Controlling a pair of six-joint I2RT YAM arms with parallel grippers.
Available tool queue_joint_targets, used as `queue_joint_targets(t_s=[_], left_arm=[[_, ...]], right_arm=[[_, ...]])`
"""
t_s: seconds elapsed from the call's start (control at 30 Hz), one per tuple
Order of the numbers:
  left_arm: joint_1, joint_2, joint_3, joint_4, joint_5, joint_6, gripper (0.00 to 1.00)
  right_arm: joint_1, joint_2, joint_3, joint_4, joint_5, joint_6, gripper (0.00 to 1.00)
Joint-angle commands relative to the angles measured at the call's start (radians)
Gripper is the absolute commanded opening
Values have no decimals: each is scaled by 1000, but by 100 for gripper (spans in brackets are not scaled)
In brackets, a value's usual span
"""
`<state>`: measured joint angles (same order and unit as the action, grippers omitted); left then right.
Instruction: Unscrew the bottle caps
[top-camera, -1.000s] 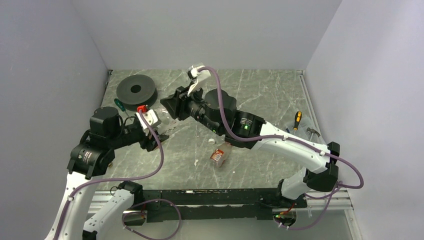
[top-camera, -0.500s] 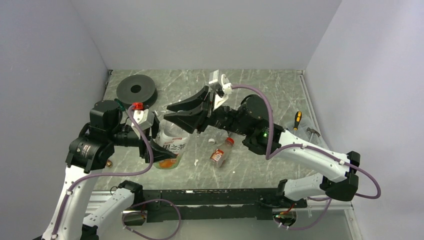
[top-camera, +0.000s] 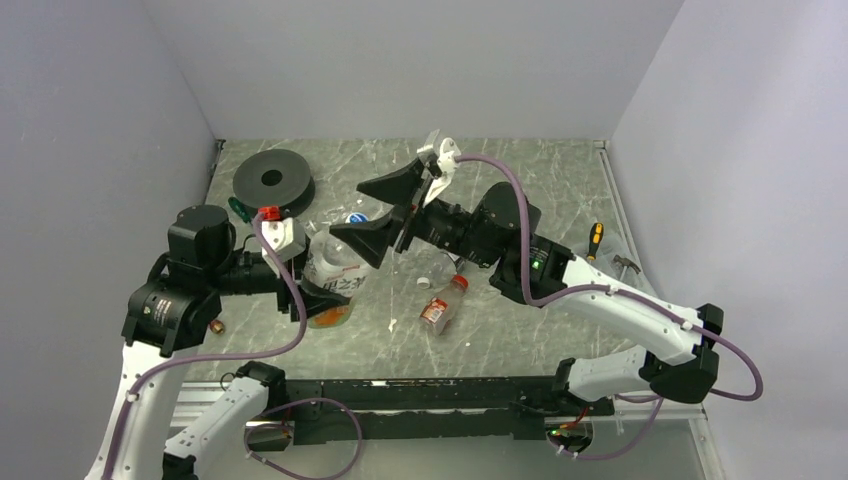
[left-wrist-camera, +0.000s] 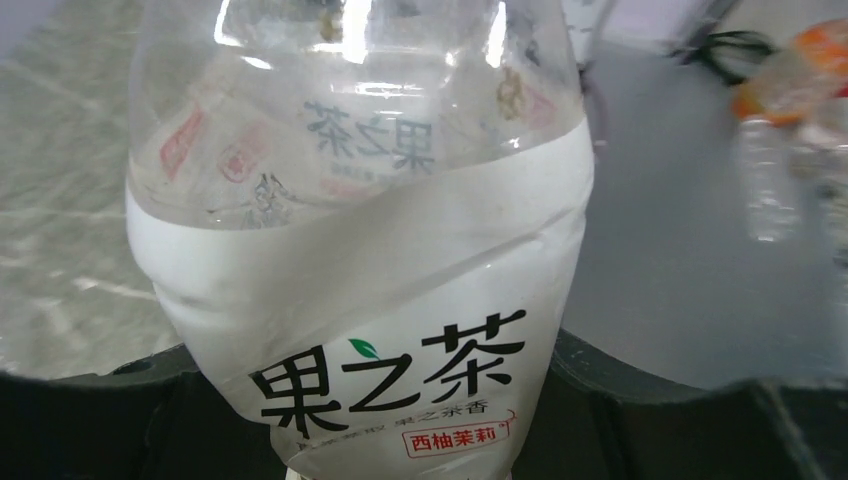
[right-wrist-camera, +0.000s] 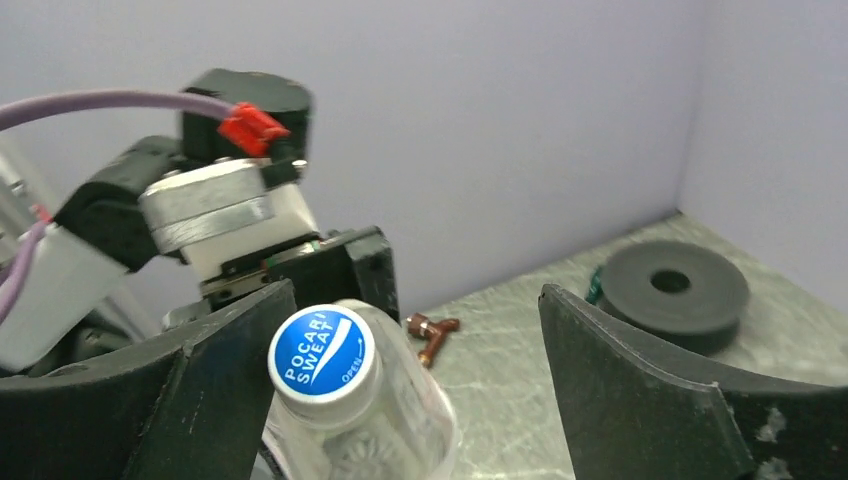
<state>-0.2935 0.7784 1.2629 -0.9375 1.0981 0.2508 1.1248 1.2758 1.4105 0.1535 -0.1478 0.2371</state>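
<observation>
My left gripper (top-camera: 312, 292) is shut on the lower body of the larger bottle (top-camera: 335, 272), whose white label with Chinese characters (left-wrist-camera: 370, 330) fills the left wrist view. The bottle leans, and its blue cap (right-wrist-camera: 322, 350) sits on the neck. My right gripper (right-wrist-camera: 420, 390) is open around the cap (top-camera: 357, 217), which is close beside the left finger (right-wrist-camera: 200, 400) and far from the right one. A small red-brown-labelled bottle (top-camera: 440, 305) lies on the table, with a loose white cap (top-camera: 425, 283) just behind it.
A large black disc with a hole (top-camera: 273, 180) lies at the back left, with a green-handled tool (top-camera: 238, 208) beside it. A small brown fitting (right-wrist-camera: 432, 330) rests on the table to the left of the bottle. A screwdriver (top-camera: 593, 240) lies at the right edge.
My right gripper was shut at the bottle's top and now stands wide open, lifted and drawn back. The left arm has brought the bottle nearer and more into view.
</observation>
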Motion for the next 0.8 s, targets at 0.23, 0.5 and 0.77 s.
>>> queue_joint_targets(t_s=[0.23,0.5,0.77], left_arm=[[1,-55,-93,114,-520,162,52],[1,-46,-94,139,-588,150,51],[1,-51,-96,142,-596,143,51]], right_arm=[[59,95,224,-240,448,52,83],[59,202,356,-364,488,97,69],[59,244,375,-382,480,125,53]])
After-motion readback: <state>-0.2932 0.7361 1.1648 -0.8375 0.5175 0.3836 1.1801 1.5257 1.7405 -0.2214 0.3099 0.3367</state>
